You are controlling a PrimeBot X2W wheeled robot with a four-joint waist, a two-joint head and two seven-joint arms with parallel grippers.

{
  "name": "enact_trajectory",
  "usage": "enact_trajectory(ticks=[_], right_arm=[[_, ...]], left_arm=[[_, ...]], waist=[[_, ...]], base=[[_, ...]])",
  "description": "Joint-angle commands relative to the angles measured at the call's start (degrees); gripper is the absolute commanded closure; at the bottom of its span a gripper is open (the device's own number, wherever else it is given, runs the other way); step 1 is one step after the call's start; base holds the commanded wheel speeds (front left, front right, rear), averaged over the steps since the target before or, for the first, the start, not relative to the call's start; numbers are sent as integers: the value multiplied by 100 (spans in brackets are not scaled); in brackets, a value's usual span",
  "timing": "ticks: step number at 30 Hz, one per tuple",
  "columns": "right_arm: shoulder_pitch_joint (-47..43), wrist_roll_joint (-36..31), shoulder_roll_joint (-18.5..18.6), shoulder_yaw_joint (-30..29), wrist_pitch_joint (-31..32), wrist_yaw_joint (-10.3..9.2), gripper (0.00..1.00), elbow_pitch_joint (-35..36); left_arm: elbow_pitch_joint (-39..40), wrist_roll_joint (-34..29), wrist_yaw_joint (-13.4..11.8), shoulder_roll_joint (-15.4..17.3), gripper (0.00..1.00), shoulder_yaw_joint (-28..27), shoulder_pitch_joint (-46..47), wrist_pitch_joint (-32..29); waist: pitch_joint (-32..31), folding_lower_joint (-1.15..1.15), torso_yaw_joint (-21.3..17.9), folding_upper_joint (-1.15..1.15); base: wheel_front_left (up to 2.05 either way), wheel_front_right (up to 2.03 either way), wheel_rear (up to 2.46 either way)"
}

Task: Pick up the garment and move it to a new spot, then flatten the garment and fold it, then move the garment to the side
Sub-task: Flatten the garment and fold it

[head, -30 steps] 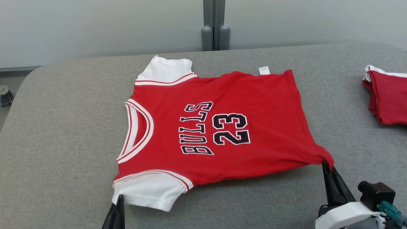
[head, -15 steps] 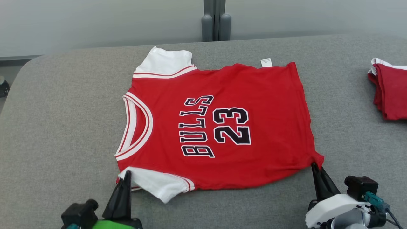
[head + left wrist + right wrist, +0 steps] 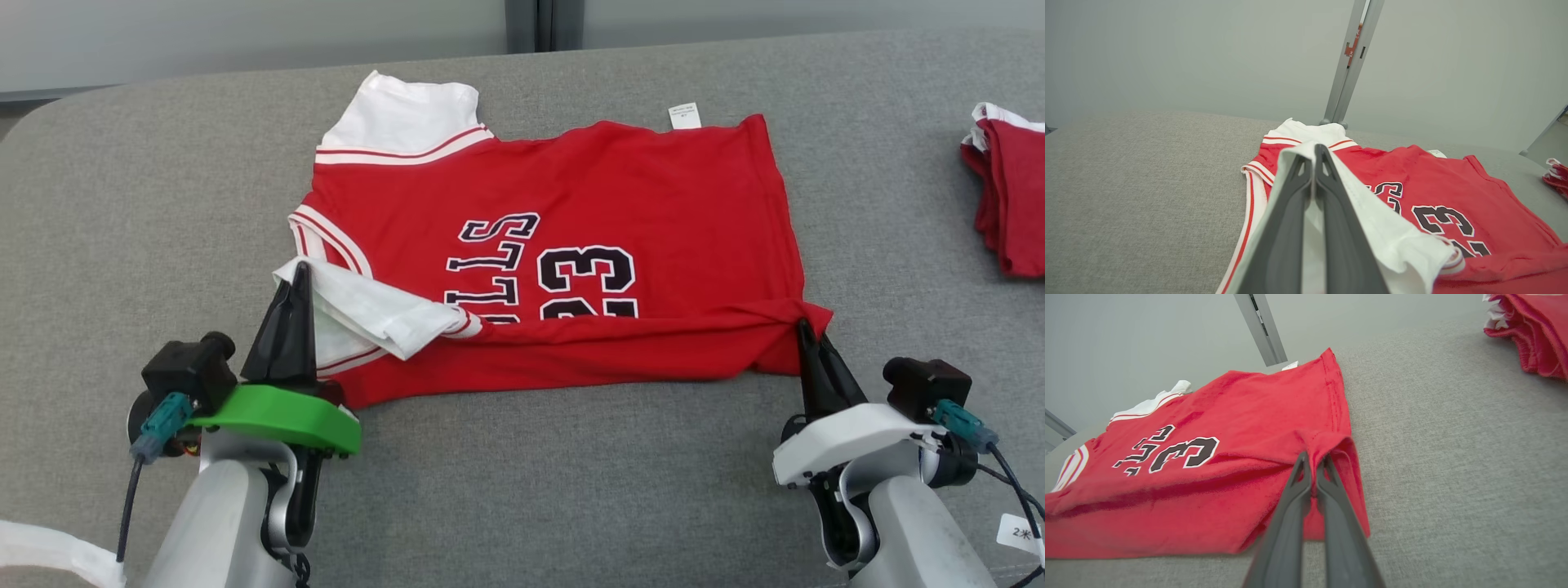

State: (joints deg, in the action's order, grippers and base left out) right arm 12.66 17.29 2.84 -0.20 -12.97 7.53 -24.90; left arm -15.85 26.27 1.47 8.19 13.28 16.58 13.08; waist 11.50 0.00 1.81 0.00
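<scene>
A red jersey (image 3: 653,188) lies spread on the grey table (image 3: 571,490), its near edge lifted and doubled over the chest print.
The left gripper (image 3: 303,273) is clamped on the white sleeve (image 3: 375,318), the right gripper (image 3: 805,331) on the bottom hem corner (image 3: 816,314); both arms reach in low from the near side, fingers pointing away.

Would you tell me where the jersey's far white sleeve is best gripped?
Probably at the outer hem of the far white sleeve, coming from the far side: it lies flat on the table and juts beyond the red body of the jersey, leaving that edge free.
</scene>
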Motion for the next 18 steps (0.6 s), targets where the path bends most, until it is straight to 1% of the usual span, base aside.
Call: enact_trajectory(ticks=[1, 11, 12, 13, 14, 15, 16, 18], right_arm=[[126, -16, 11, 16, -43, -9, 100, -57], [653, -74, 12, 72, -162, -9, 100, -498], [701, -84, 12, 80, -171, -9, 89, -539], [737, -94, 12, 89, -179, -9, 70, -572], [779, -112, 10, 104, -183, -9, 47, -593], [807, -120, 12, 100, -192, -9, 0, -603], [830, -150, 13, 92, -200, -10, 0, -609], [860, -198, 12, 64, -208, -10, 0, -578]], left_arm=[[-151, -62, 30, -9, 100, -23, 217, 65], [-1249, -265, 145, -136, 100, -116, 1077, 214], [-1336, -289, 151, -148, 100, -139, 1144, 207], [-1358, -314, 157, -160, 100, -169, 1190, 210], [-1351, -354, 158, -177, 74, -215, 1236, 212], [-1331, -388, 161, -199, 51, -255, 1250, 213], [-1299, -424, 176, -229, 0, -299, 1252, 213], [-1233, -475, 217, -270, 0, -358, 1224, 209]], waist=[[148, 0, -52, 0], [406, 0, -112, 0], [414, 0, -114, 0], [417, 0, -114, 0], [415, 0, -113, 0], [411, 0, -110, 0], [402, 0, -104, 0], [375, 0, -88, 0]], base=[[0, 0, 0], [0, 0, 0], [0, 0, 0], [0, 0, 0], [0, 0, 0], [0, 0, 0], [0, 0, 0], [0, 0, 0]])
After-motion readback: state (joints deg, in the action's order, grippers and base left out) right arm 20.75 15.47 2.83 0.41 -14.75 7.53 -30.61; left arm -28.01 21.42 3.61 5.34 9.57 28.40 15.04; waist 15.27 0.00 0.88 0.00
